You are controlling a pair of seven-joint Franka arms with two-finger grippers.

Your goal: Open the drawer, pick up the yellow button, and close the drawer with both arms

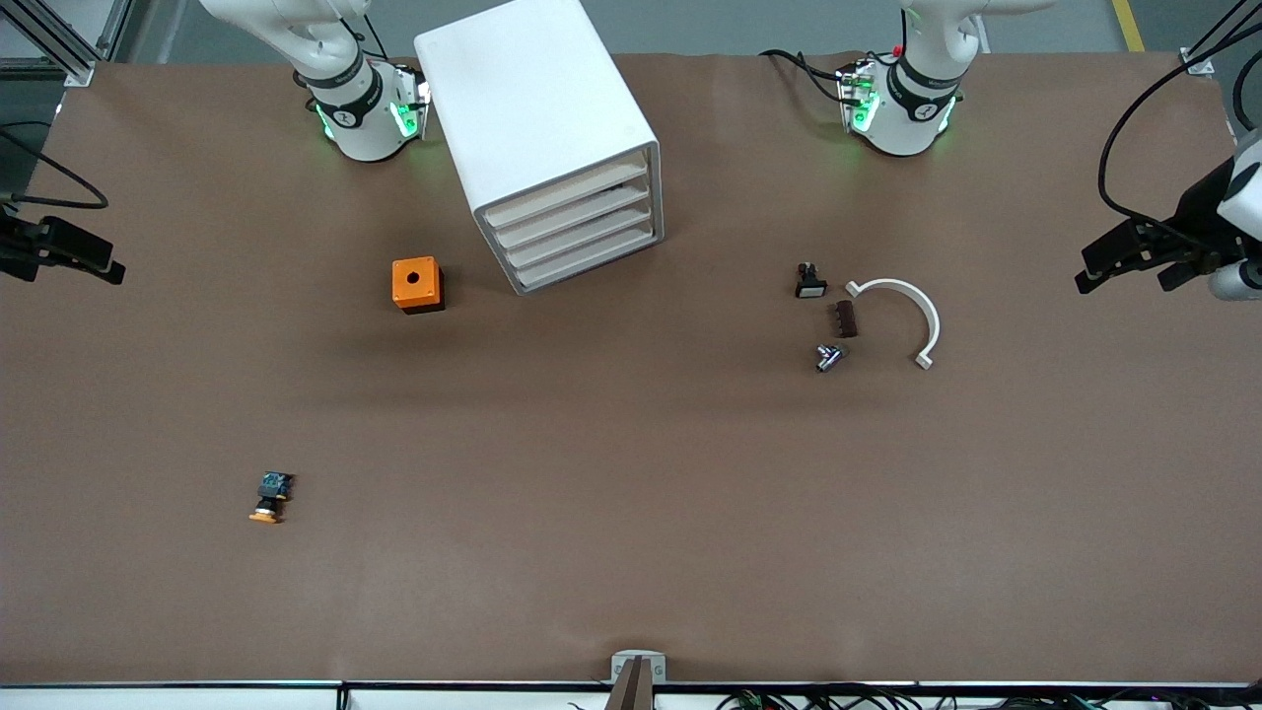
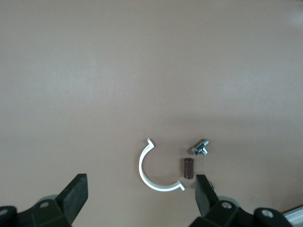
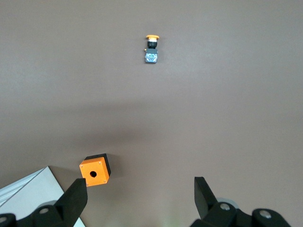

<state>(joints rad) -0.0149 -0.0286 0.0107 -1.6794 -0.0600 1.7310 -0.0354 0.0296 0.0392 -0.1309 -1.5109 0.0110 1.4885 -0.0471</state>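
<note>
Both arms are glossy white with black-and-grey joint rings, green lights glowing at their bases and black cables trailing off. The left tool [image 2: 141,196] and right tool [image 3: 140,198] have matte black wedge-shaped fingers.

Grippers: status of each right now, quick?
Left gripper: jaws open, holding nothing, over the white clip.
Right gripper: jaws open, holding nothing, over bare table beside the orange cube.

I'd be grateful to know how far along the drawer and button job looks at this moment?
The button already lies out on the table, near the front camera, and the top drawer looks shut. Nothing is in hand: the left claw and right claw hang open and empty. Whether anything is left cannot be told.
</note>
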